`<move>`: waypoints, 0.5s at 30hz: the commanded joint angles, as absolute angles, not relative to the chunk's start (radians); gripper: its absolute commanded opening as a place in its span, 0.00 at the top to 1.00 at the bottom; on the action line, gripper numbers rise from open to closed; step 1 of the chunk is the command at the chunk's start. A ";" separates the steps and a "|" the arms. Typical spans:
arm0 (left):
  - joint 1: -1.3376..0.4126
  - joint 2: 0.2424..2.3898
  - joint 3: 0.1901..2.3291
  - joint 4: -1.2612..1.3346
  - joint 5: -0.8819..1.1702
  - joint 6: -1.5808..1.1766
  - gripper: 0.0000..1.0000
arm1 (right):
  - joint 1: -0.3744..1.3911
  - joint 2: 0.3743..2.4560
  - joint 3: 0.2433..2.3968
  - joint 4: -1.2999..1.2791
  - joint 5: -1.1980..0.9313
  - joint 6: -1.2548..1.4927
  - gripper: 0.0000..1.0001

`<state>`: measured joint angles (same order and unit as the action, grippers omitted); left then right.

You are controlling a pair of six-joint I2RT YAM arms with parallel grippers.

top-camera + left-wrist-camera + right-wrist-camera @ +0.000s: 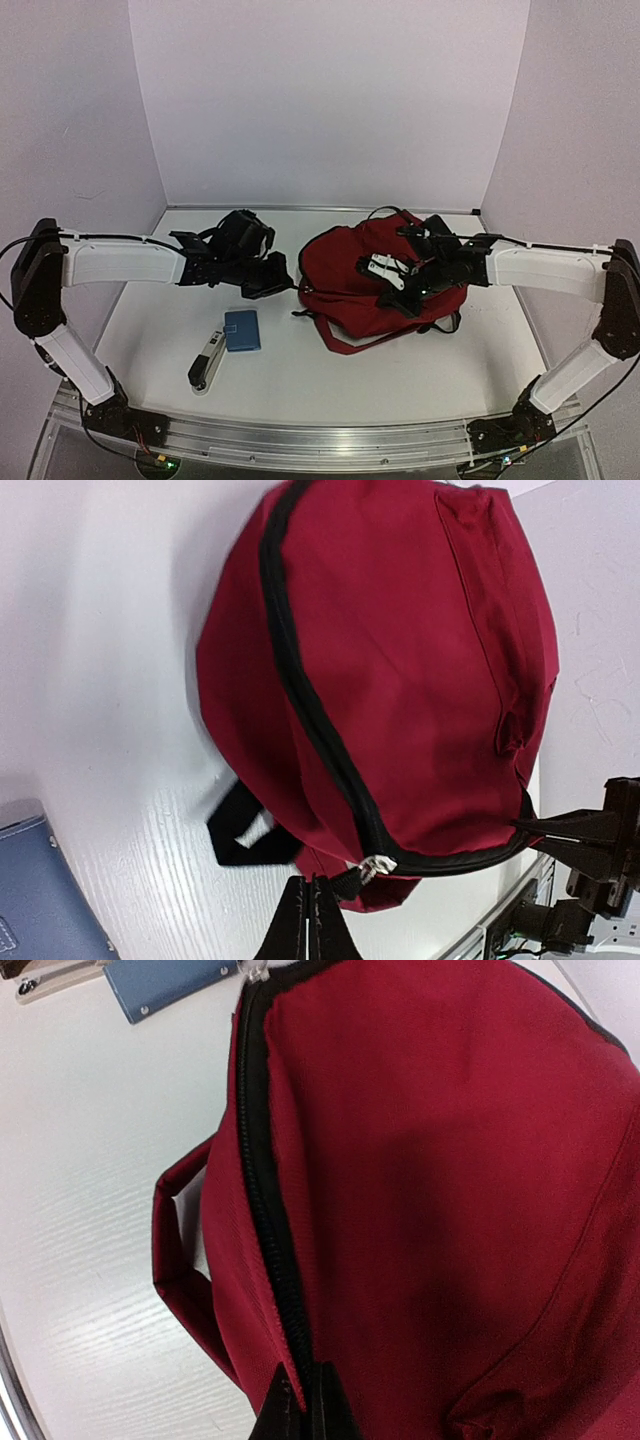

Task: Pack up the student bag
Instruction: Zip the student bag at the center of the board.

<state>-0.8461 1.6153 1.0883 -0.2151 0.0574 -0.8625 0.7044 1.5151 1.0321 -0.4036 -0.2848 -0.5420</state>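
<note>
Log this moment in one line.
bag zipped shut | left gripper shut by zipper pull | right gripper pinching bag seam | blue case, stapler outside

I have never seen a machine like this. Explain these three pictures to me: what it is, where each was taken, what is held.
This is a robot: a left arm and a right arm bolted at the near edge of a white table, each ending in a two-finger gripper. The wide picture looks down from above and behind them; the other two come from cameras on the wrists. On the table lie the student bag, a dark red backpack, a blue case and what looks like a stapler. The left gripper seems shut on the black zipper pull. The right gripper pinches the bag's fabric beside the zipper. The zipper looks closed where it shows.
</note>
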 commanded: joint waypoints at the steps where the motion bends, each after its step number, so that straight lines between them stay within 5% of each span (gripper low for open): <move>1: -0.815 1.552 1.072 -0.229 -0.008 -0.816 1.00 | 0.624 1.428 0.964 -0.524 -0.201 -0.658 1.00; 6: -0.815 1.580 1.104 -0.166 0.152 -0.767 1.00 | 0.516 1.405 0.953 -0.553 -0.191 -0.772 1.00; 11: -0.816 1.659 1.178 -0.132 0.290 -0.743 1.00 | 0.576 1.404 1.068 -0.609 -0.335 -0.663 0.44; 15: -0.816 1.680 1.197 -0.114 0.312 -0.741 1.00 | 0.683 1.443 1.135 -0.554 -0.366 -0.505 0.32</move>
